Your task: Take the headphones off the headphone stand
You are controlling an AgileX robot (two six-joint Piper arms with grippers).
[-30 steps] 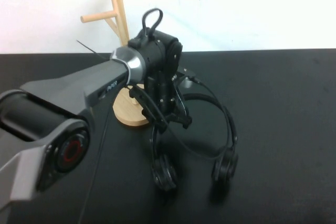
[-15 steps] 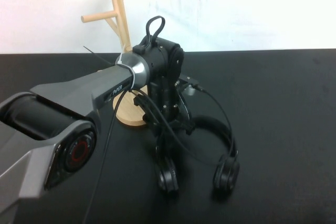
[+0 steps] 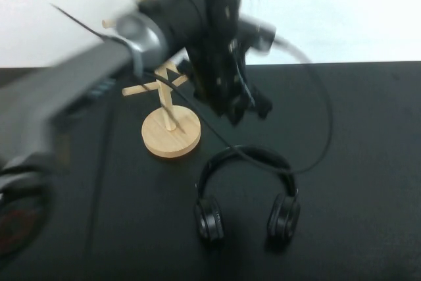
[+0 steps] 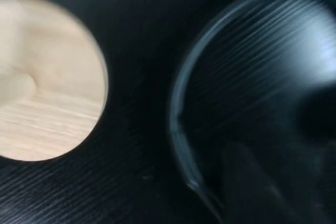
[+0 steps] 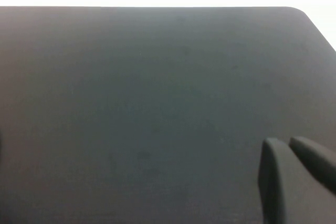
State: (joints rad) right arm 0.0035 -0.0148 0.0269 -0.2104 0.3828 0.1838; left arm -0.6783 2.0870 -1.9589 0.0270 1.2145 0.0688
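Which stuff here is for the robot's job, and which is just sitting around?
For the job: headphones lying on the table, headphone stand beside them, left claw raised above.
Just around: black table, right claw over bare table.

Black headphones [image 3: 247, 189], pale wooden headphone stand [image 3: 171, 133], black left pincer [image 3: 247, 106], black table [image 3: 368, 162]

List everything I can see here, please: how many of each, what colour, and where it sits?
headphones: one, black, lying flat on the table in front of the stand, free of it.
headphone stand: one, light wood, standing on the table behind and to the left of the headphones.
table: one, black, under everything.
wall: white, behind the table.
left gripper: one, black, raised above the table between stand and headphones, holding nothing.
right gripper: one, dark, seen only by its own wrist camera, raised over bare table.
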